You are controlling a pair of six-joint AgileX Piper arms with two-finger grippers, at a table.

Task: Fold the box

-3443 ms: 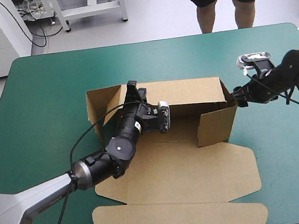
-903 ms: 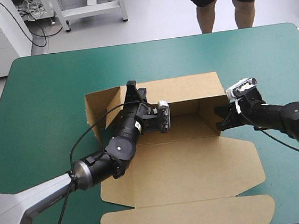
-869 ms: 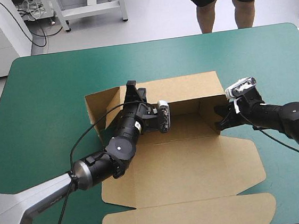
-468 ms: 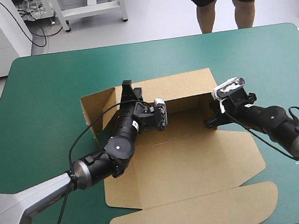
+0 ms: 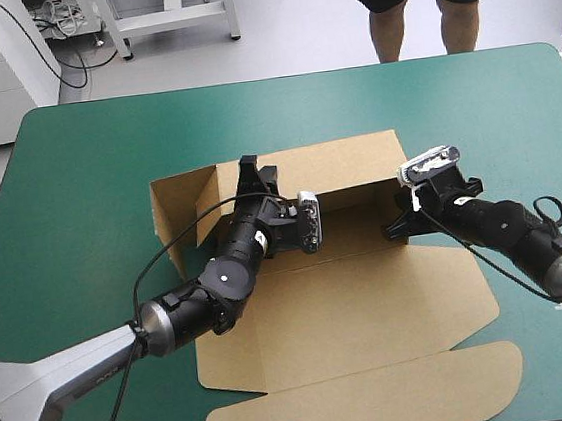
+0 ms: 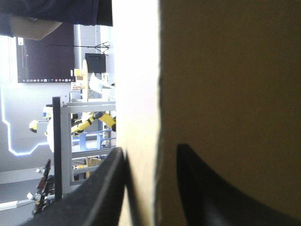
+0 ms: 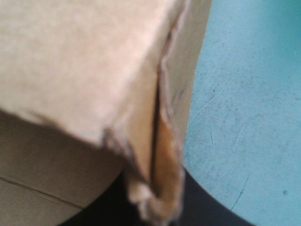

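The teal-green surface [image 5: 78,192] is carrying the brown box [image 5: 372,311] at its middle, back wall standing, lid lying flat toward the near edge. The high and wrist views are showing the grippers: the left jaws are straddling the back wall's edge, the right jaws pinching the torn right corner

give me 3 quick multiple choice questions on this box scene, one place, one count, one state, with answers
1. Where does the left gripper straddle the box? A raised far wall B nearest panel C floor panel
2. How many grippers hold board? A none B one C two
3. The lid is: A flat B upright C torn off
Answers: 1 A, it straddles the far wall's top edge; 2 B, only the right gripper pinches the box, at its right end; 3 A, it lies on the teal-green cover.
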